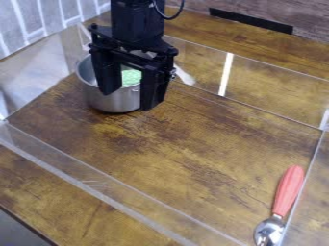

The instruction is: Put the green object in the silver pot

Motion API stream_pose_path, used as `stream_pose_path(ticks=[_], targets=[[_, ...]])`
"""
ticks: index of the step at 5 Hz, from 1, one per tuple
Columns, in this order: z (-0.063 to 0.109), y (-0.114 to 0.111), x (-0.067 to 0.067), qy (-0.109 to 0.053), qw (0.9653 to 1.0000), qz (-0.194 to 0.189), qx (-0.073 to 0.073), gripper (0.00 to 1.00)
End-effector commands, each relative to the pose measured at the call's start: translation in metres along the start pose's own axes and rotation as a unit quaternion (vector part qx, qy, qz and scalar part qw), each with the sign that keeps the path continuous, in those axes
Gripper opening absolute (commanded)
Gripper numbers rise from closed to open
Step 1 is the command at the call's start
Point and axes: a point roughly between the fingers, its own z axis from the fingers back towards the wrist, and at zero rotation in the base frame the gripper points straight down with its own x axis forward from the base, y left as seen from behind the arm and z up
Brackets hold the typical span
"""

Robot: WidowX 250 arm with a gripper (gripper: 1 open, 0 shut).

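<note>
We see the black metal pincer (pixel 129 82) above the shiny round steel pot (pixel 118 99) near the table's (pixel 167 154) far-left corner; the speckled light green lump (pixel 131 75) shows at the pot's mouth, presumably positioned for release. We cannot tell whether the pincer grips it.

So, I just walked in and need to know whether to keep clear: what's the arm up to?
A black robot arm has its pincer down at a round, shiny steel pot, partly blocking the view of it. A light green lump shows at the pot's mouth, behind the pincer; whether it is gripped or loose, I can't tell. A metal spoon with a red handle lies apart, near the table's edge.
</note>
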Motion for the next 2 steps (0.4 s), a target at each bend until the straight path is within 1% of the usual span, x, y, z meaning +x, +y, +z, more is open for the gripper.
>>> stream_pose_path(ticks=[1,2], targets=[[0.0006,-0.0085,-0.0081,0.014,0.9998,0.013,-0.001,1.00],[0.0018,-0.0168,-0.0094,0.029,0.9993,0.026,-0.002,1.00]])
